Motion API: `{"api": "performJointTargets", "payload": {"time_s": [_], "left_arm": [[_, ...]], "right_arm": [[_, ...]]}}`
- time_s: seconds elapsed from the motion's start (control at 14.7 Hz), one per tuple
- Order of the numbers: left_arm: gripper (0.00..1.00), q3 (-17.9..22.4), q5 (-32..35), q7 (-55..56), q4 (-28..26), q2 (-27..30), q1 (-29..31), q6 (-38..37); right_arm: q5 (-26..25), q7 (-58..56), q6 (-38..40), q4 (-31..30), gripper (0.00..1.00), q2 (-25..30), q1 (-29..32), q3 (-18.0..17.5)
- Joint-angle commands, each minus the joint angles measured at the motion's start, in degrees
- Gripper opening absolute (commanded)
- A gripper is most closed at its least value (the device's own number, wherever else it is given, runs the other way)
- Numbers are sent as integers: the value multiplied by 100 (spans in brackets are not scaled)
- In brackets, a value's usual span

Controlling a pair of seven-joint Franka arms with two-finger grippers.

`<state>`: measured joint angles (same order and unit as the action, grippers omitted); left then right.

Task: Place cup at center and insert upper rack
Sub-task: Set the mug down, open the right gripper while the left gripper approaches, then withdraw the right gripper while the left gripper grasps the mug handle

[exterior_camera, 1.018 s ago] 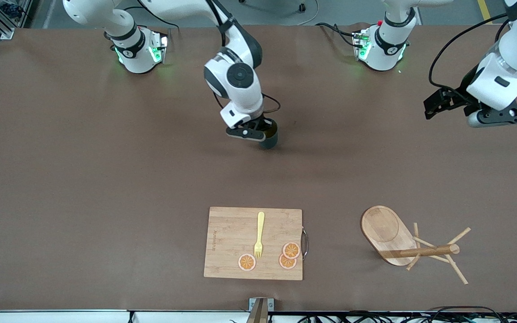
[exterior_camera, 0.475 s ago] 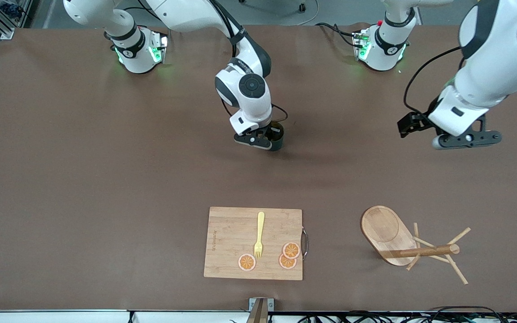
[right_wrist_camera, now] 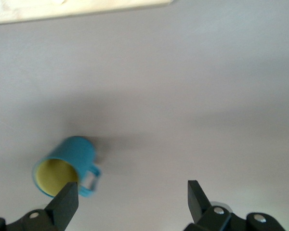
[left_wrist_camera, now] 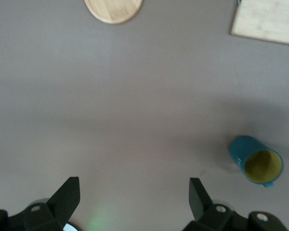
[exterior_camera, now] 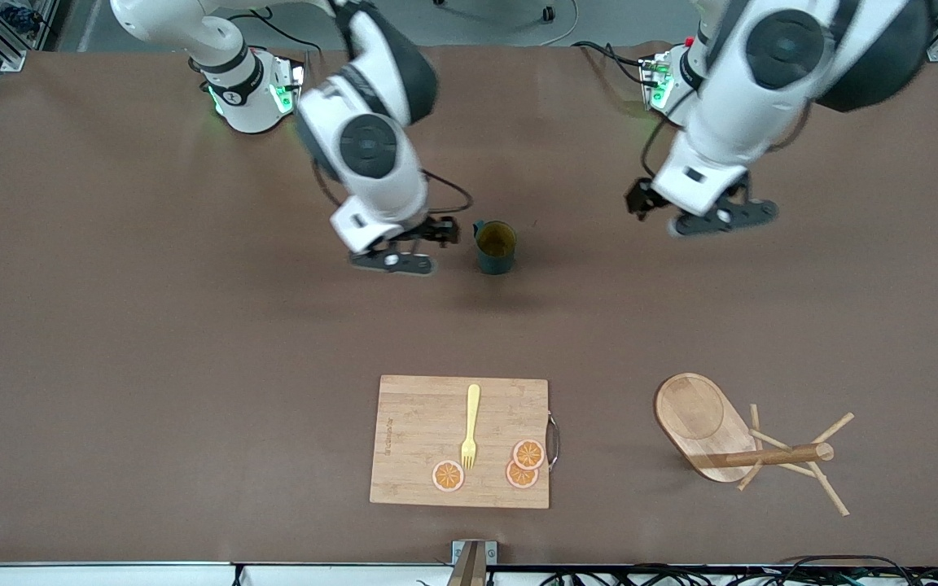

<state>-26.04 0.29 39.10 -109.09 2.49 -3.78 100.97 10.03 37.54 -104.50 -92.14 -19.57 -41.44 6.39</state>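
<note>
The teal-green cup (exterior_camera: 495, 247) stands upright on the brown table near its middle, mustard inside showing; it also shows in the left wrist view (left_wrist_camera: 256, 160) and the right wrist view (right_wrist_camera: 67, 163). My right gripper (exterior_camera: 416, 247) is open and empty, just beside the cup toward the right arm's end, its own view (right_wrist_camera: 130, 197) showing the cup's handle next to one finger. My left gripper (exterior_camera: 713, 218) is open and empty over bare table toward the left arm's end, also seen in its own view (left_wrist_camera: 135, 192). The wooden mug tree (exterior_camera: 729, 439) stands upright, nearer to the front camera.
A rectangular wooden cutting board (exterior_camera: 404, 423) lies nearer to the front camera than the cup, with a yellow fork (exterior_camera: 470, 425) and three orange slices (exterior_camera: 528, 453) on it. The mug tree's oval base (left_wrist_camera: 113, 8) and the board's corner (left_wrist_camera: 267, 24) show in the left wrist view.
My right gripper has let go of the cup and drawn away toward the right arm's end. My left arm has swung in from the table's end toward the middle.
</note>
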Motion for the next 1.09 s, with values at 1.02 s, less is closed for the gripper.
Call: {"api": "performJointTargets", "payload": {"time_s": [1.02], "left_arm": [[97,-1028,3583,8127,1793,-3869,-3135,784]], "right_arm": [[-906,-4317,1907,1277,100,780,4127,-111]]}}
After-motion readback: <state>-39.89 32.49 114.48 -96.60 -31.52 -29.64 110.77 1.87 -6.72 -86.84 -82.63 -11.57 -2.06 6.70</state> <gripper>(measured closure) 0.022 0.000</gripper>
